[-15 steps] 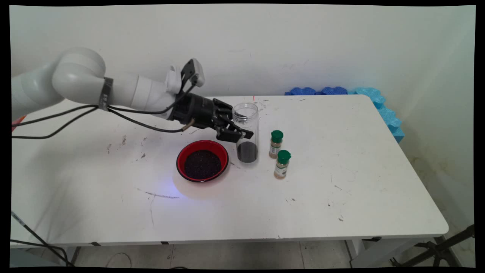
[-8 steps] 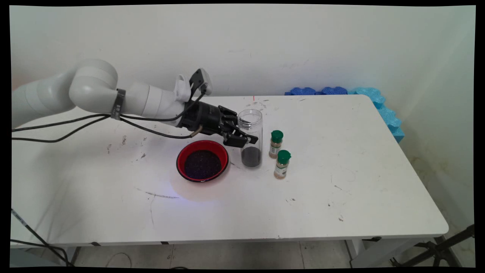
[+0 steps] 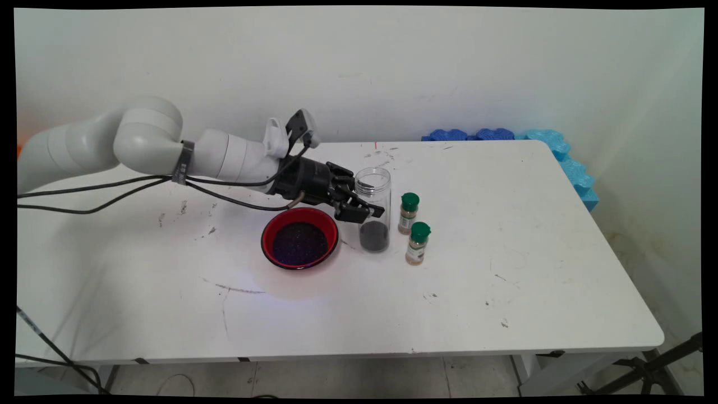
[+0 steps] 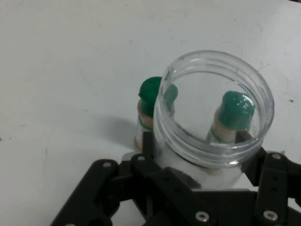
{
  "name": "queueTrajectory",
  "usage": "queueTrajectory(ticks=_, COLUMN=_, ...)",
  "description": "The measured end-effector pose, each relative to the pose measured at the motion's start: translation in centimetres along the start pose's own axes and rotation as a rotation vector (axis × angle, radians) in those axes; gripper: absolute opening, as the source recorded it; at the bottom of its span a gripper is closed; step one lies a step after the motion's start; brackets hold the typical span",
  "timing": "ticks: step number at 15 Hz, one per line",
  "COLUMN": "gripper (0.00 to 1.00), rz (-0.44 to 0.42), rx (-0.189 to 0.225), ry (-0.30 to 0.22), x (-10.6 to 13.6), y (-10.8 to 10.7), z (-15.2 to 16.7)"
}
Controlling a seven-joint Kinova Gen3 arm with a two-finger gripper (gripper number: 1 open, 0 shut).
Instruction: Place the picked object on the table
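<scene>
Between the fingers point(image 3: 367, 212), clamped either side, a clear open jar point(image 3: 374, 209) upright

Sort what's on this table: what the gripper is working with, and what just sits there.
In hand:
gripper, shut on the clear jar, which holds dark grains at its bottom.

Just standing about:
red bowl of dark grains, beside the jar
two green-capped spice bottles
blue foam at the table's far edge

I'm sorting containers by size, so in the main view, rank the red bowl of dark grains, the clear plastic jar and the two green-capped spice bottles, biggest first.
1. Red bowl of dark grains, widest.
2. Clear plastic jar, tallest, narrower, held in the black gripper.
3. The two green-capped spice bottles: they look alike; the nearer one seems slightly bigger, perhaps only from closeness.
</scene>
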Motion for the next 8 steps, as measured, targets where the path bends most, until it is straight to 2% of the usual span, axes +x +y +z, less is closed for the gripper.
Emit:
queueTrajectory(ticks=5, gripper=0.00, rz=0.000, rx=0.005, ry=-0.002, x=-0.32, y=0.02, z=0.61)
queueTrajectory(ticks=6, gripper=1.00, rz=0.000, rx=0.006, ry=-0.001, x=-0.34, y=0.03, z=0.70)
queueTrajectory(ticks=8, gripper=1.00, rz=0.002, rx=0.009, ry=0.000, x=-0.37, y=0.02, z=0.79)
